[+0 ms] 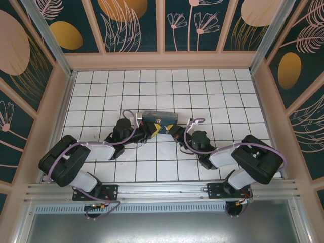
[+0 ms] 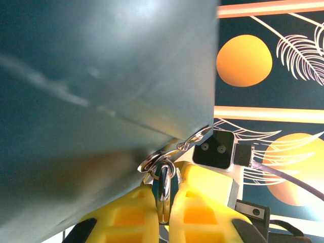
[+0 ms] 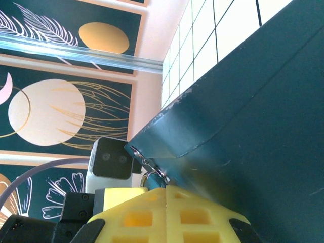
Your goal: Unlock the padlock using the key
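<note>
My left gripper (image 2: 163,183) is shut on the small padlock (image 2: 165,188). Its silvery shackle stands upright between the yellow fingers, with small rings (image 2: 152,162) at its top. A thin silvery strip, apparently a metal clasp, runs from those rings along the lower edge of the dark teal box (image 2: 101,91). My right gripper (image 3: 166,188) is shut, its pads pressed flat together. The padlock (image 3: 153,179) and the strip (image 3: 147,163) sit right at its tips; I cannot tell whether anything is pinched there. In the top view the left gripper (image 1: 153,129) and right gripper (image 1: 171,130) meet tip to tip just in front of the box (image 1: 159,117).
The box lies across the middle of the white tiled floor (image 1: 228,101), close against both grippers. Patterned walls enclose the floor on three sides. Open tiles lie behind the box and to both sides.
</note>
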Controlling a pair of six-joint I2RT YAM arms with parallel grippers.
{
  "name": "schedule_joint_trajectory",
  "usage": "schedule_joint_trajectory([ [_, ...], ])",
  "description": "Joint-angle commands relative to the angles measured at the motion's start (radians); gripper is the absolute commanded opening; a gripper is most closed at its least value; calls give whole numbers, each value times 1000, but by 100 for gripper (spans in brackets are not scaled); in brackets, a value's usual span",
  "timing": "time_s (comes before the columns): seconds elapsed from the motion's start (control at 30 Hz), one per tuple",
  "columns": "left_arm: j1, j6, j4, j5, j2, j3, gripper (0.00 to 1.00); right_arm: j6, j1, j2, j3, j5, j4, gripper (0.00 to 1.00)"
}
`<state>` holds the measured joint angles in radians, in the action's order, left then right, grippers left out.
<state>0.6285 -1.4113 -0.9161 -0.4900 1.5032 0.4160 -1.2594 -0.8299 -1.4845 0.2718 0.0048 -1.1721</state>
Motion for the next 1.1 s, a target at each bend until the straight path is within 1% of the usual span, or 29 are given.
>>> schedule_joint_trajectory([
  [0.0, 11, 28, -14, -45, -17, 30, 0, 28, 8, 5, 11, -29, 0, 0],
  [0.1, 12, 35, 0, -41, -17, 34, 0, 34, -1, 2, 9, -34, -5, 0],
  [0.23, 12, 43, 10, -33, -11, 33, 0, 31, -4, 34, -32, -27, -2, 0],
  [0.37, 11, 39, -2, -33, 0, 30, 0, 40, -16, 98, -62, -9, 51, 0],
  [0.5, 12, 37, -10, -33, 6, 33, 0, 56, -33, 142, -55, 6, 120, 0],
  [0.83, 11, 37, -8, -35, 2, 33, 0, 57, -42, 58, 2, -7, 99, 0],
  [1.07, 12, 38, -8, -33, 0, 27, 0, 61, -42, 62, 16, -5, 110, 0],
])
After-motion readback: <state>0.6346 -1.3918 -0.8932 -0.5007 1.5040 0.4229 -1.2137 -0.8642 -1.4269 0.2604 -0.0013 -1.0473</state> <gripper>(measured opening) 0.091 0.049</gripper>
